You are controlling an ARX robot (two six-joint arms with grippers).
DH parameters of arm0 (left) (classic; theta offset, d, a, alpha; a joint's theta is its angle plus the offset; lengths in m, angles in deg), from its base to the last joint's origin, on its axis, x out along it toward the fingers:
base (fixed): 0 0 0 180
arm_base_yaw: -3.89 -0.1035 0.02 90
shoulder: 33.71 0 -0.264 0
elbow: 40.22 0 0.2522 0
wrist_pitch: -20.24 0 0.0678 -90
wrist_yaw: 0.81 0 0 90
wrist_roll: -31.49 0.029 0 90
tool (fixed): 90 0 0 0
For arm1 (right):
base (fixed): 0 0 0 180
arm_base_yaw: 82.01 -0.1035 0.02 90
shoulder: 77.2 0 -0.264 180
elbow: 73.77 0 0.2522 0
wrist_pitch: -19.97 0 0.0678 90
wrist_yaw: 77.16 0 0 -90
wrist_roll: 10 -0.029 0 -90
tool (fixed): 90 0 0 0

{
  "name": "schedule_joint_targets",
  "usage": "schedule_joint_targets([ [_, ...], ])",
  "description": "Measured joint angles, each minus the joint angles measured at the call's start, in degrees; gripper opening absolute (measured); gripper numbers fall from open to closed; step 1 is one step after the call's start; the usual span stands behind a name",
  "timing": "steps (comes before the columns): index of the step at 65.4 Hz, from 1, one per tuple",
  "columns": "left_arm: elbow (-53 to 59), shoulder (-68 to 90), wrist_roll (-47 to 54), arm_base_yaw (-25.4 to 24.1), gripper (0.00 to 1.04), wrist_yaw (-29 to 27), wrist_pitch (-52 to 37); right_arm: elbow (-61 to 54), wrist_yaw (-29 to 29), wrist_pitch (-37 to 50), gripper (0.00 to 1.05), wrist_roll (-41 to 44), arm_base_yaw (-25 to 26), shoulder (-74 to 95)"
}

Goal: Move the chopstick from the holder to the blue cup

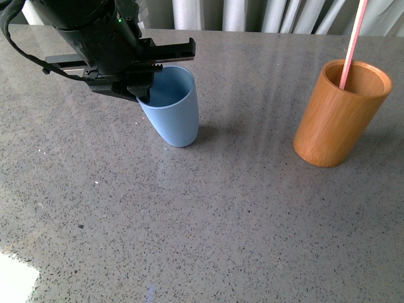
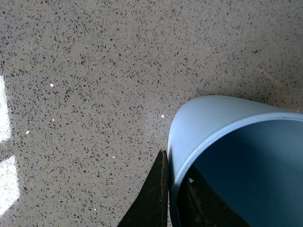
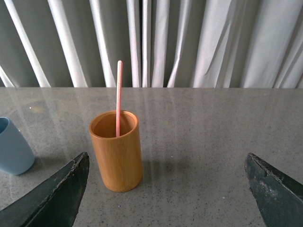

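The blue cup (image 1: pixel 172 107) stands tilted on the grey table at the left. My left gripper (image 1: pixel 144 93) is shut on its rim, one finger inside and one outside; in the left wrist view the cup (image 2: pixel 213 123) fills the lower right, with the gripper (image 2: pixel 171 189) on its wall. The bamboo holder (image 1: pixel 341 113) stands upright at the right with one pink chopstick (image 1: pixel 352 41) leaning in it. In the right wrist view the holder (image 3: pixel 117 151) and chopstick (image 3: pixel 118 97) stand ahead, left of centre. My right gripper (image 3: pixel 165 189) is open and empty, short of the holder.
Grey speckled tabletop (image 1: pixel 221 221) spreads between cup and holder. Pale curtains (image 3: pixel 189 42) hang behind the table's far edge. A bright white patch (image 1: pixel 16 281) lies at the near left corner.
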Motion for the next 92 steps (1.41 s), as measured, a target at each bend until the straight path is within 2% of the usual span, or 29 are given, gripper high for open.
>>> schedule_joint_targets([
  [23,0.0,0.3,-0.2,0.0,0.03,-0.2,-0.2,0.0,0.0,0.0,0.96,0.0,0.0,0.0],
  [32,0.0,0.7,-0.3,0.2,0.3,0.0,-0.4,0.0,0.0,0.0,0.96,0.0,0.0,0.0],
  [40,0.0,0.7,-0.6,0.2,0.48,0.7,-1.1,0.0,0.0,0.0,0.96,0.0,0.0,0.0],
  [43,0.0,0.7,-0.8,0.1,0.58,1.2,-1.7,0.0,0.0,0.0,0.96,0.0,0.0,0.0],
  [61,0.5,-1.9,-1.6,-1.0,0.97,2.2,-4.2,0.0,0.0,0.0,0.96,0.0,0.0,0.0],
  [82,4.3,-10.2,-2.9,-3.8,0.96,5.3,-7.7,0.0,0.0,0.0,0.96,0.0,0.0,0.0],
  [87,7.0,-12.9,-4.0,-4.9,0.96,6.9,-10.5,0.0,0.0,0.0,0.96,0.0,0.0,0.0],
  [92,12.5,-18.2,-5.2,-7.2,0.96,7.3,-17.0,0.0,0.0,0.0,0.96,0.0,0.0,0.0],
])
